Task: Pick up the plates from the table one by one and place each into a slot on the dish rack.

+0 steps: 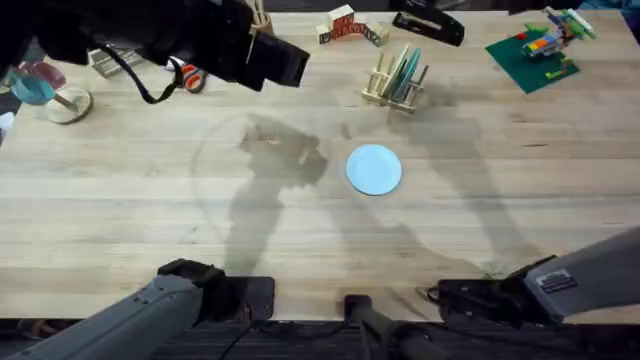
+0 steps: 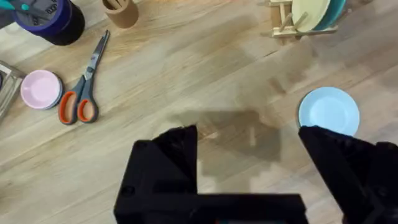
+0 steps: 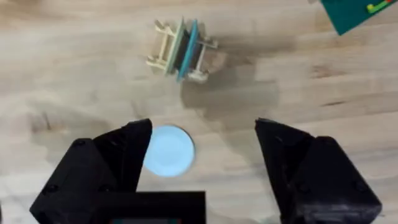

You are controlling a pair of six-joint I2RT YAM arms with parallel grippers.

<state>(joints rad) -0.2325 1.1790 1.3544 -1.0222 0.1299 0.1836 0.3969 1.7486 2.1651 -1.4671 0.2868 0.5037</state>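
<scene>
One plate left on the bench, two already racked

From overhead I saw the light blue plate (image 1: 374, 168) lying flat mid-bench, at about seven o'clock from the dish rack (image 1: 395, 80) and apart from it; the rack already held a cream plate (image 2: 310, 14) and a teal one upright in its slots. My left gripper (image 2: 249, 140) hung above the bench with fingers spread and nothing between them, the blue plate at its three o'clock. My right gripper (image 3: 202, 146) was likewise spread and empty, the plate near its left finger. I judged the next pick pending: descend, catch the plate's rim, tilt it, seat it in a free slot.
</scene>
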